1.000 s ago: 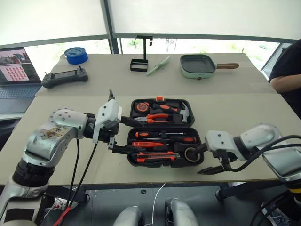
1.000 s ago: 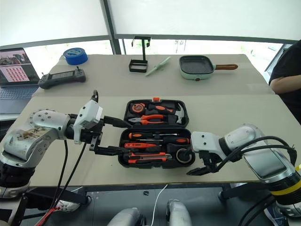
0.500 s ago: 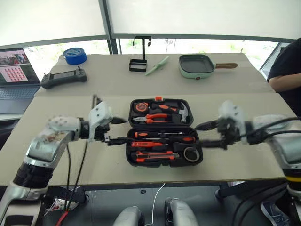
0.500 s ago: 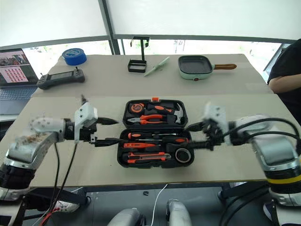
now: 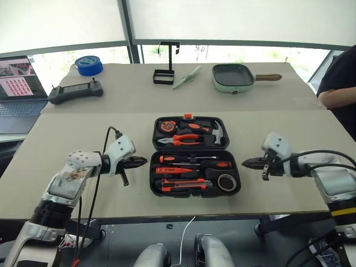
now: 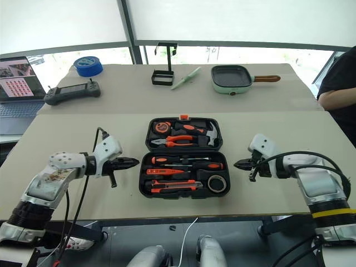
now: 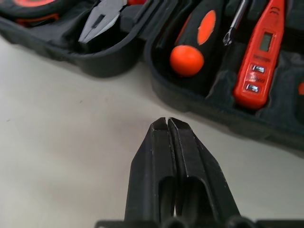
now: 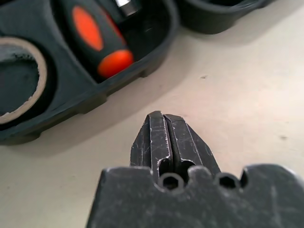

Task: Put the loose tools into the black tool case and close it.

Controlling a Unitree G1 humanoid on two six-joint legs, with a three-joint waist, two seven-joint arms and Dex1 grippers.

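The black tool case (image 5: 194, 194) lies open in the middle of the table. Its near half holds two screwdrivers (image 5: 194, 162), a slim orange tester (image 7: 259, 57), a utility knife (image 5: 181, 186) and a small tape roll (image 5: 227, 182). Pliers, hammer and tape measure sit in the far half. My left gripper (image 5: 143, 161) is shut and empty just left of the case, tips pointing at its near half. My right gripper (image 5: 245, 162) is shut and empty just right of the case, pointing at the end with a screwdriver handle (image 8: 97, 40).
Further back stand a blue tape roll (image 5: 89, 65), a black controller (image 5: 76, 92), a laptop (image 5: 19, 83), a black wire stand (image 5: 165, 72) and a green pan (image 5: 233, 77). A person's arm (image 5: 339, 89) shows at the right edge.
Both grippers have gone from open to shut. The left one drew back from over the case and sank to its left side. The right one swung from the front right corner to the case's right side.
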